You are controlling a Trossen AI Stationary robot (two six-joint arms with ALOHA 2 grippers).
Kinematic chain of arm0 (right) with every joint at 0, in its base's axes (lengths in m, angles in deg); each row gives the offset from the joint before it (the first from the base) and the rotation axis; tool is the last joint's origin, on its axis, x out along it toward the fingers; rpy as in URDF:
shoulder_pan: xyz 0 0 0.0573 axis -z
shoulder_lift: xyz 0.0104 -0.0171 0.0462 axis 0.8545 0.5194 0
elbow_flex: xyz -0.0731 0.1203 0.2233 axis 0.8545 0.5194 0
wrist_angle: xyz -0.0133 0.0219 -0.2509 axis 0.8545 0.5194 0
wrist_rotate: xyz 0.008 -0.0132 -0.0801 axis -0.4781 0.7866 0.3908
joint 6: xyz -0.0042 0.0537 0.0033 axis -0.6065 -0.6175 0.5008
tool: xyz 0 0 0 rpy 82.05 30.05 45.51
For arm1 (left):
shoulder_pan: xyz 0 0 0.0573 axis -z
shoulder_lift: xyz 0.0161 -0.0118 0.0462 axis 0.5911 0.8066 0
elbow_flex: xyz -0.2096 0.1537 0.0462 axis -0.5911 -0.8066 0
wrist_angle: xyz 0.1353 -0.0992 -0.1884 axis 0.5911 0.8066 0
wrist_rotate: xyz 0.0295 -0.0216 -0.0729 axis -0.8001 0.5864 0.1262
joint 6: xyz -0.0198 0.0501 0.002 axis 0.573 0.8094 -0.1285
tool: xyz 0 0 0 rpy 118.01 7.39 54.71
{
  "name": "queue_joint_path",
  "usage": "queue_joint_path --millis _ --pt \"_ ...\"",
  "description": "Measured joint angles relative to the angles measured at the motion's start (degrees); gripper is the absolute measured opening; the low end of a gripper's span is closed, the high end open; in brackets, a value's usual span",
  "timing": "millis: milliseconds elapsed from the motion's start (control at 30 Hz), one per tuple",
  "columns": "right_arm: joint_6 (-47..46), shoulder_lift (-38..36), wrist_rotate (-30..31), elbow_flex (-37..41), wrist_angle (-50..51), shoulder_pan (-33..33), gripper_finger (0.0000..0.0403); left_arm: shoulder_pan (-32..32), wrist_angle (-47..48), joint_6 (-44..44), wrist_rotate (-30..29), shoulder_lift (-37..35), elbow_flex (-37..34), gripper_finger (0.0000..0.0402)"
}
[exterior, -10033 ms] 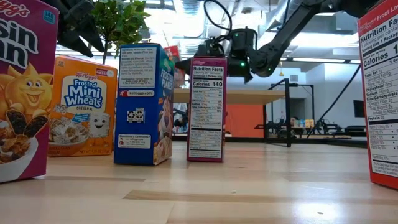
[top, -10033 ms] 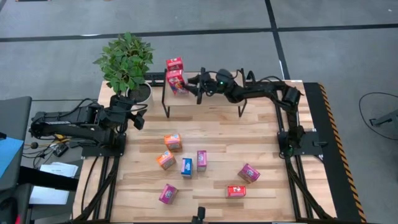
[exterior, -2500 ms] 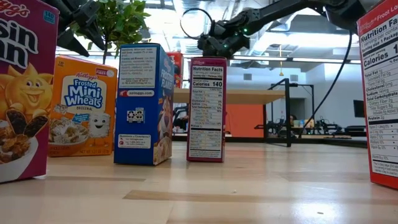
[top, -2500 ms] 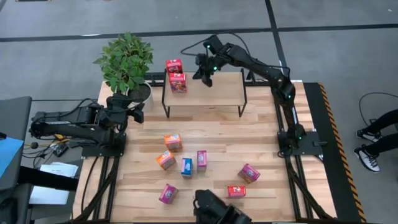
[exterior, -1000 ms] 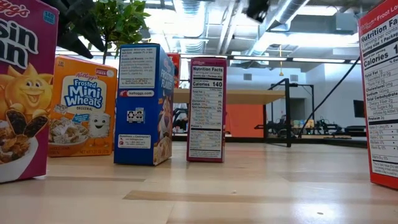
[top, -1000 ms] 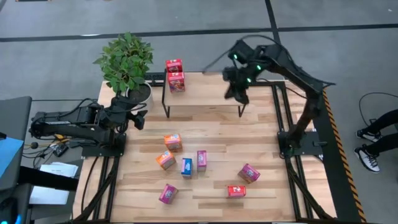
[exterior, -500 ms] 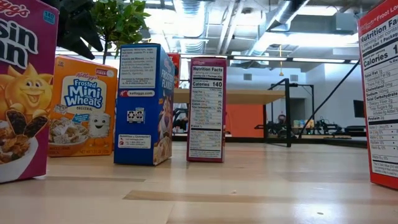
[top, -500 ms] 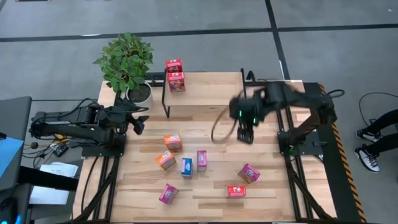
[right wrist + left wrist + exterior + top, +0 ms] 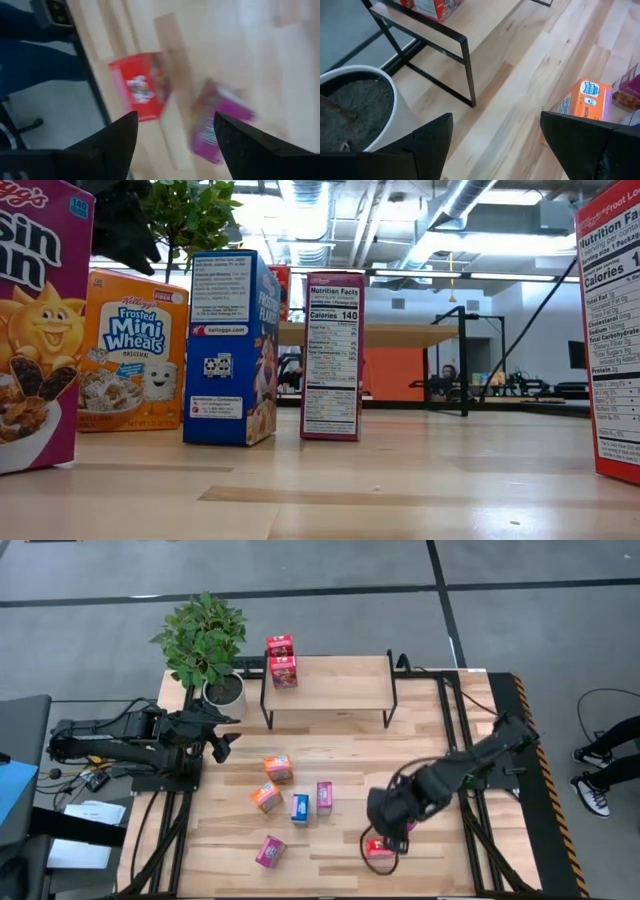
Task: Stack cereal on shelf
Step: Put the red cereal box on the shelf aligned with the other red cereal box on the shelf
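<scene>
The shelf (image 9: 335, 686) stands at the table's far side with two red cereal boxes (image 9: 283, 659) on its left end. Several cereal boxes stand or lie on the table: orange (image 9: 278, 768), orange (image 9: 266, 797), blue (image 9: 300, 808), magenta (image 9: 324, 797), magenta, magenta (image 9: 270, 851) and red (image 9: 378, 848). My right gripper (image 9: 386, 832) hangs open, pointing down, over the lying red box (image 9: 140, 93) and a magenta box (image 9: 218, 128) at the near right, touching neither. My left gripper (image 9: 222, 736) waits open at the table's left, near the shelf's left leg (image 9: 467, 75) and an orange box (image 9: 587, 101).
A potted plant (image 9: 205, 640) in a white pot (image 9: 357, 107) stands at the far left corner beside the shelf. The shelf's middle and right part (image 9: 350, 680) is bare wood. In the low view the boxes (image 9: 235, 345) stand in a row before the shelf (image 9: 390, 333).
My right gripper has swung from the red boxes at the shelf's left end toward the table's near edge and down, turning as it went, and now hangs over the red and magenta boxes at the near right. My left gripper has rolled a little in place. No box has moved.
</scene>
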Motion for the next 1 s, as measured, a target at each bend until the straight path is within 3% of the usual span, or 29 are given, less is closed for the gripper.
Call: queue_joint_path --millis 367,633,800,1000 --pt "-3.71 7.85 -8.35 -0.05 -4.47 -3.25 0.0287 0.0 0.02 1.93 0.01 -0.01 0.0 0.029" --pt "-4.23 7.67 -2.91 -0.1 -7.96 -6.97 0.0287 0.0 0.04 1.93 -0.02 0.01 0.0 0.029" --pt "-3.84 7.76 4.58 0.09 -7.37 -8.96 0.0287 0.0 0.04 1.93 -0.04 -0.01 0.0 0.029" --pt "-3.94 7.76 6.61 2.83 -10.11 -7.81 0.0287 0.0 0.04 2.32 -0.06 -0.01 0.0 0.029"
